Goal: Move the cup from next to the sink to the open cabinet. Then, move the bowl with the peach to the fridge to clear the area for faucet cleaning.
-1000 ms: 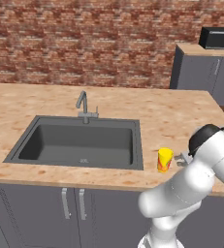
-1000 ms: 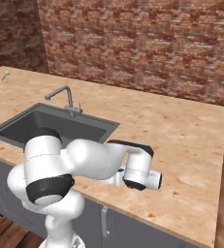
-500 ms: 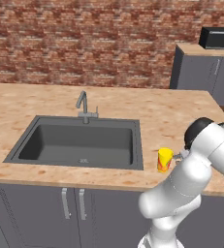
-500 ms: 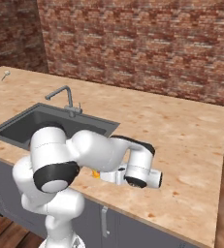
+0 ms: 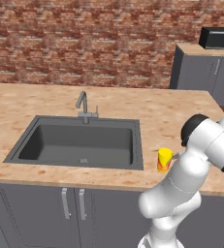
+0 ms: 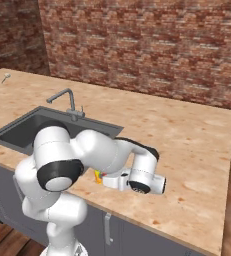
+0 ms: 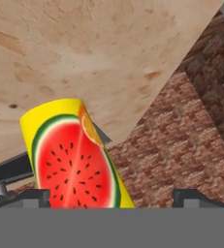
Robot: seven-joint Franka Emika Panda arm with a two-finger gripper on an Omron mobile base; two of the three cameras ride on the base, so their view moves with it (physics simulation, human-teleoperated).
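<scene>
- You have the cup [image 5: 165,159] standing upright on the wooden counter [image 5: 31,101], just right of the sink [image 5: 79,144] and near the counter's front edge.
- Through the hand camera, the cup [image 7: 74,157] looks big and tilted, a watermelon slice printed on its yellow side.
- Your claw [image 7: 111,197] is spread wide; one dark fingertip [image 7: 26,197] shows on each side of the cup, and neither can be seen pressing it.
- In the right base view the arm bends low over the counter edge, and a sliver of the cup [image 6: 97,175] shows behind the white hand.
- The faucet [image 5: 84,106] stands at the back rim of the sink, well apart from the cup.
- A microwave [image 5: 218,38] sits on a dark cabinet [image 5: 205,75] far right, by the brick wall [image 5: 84,43].
</scene>
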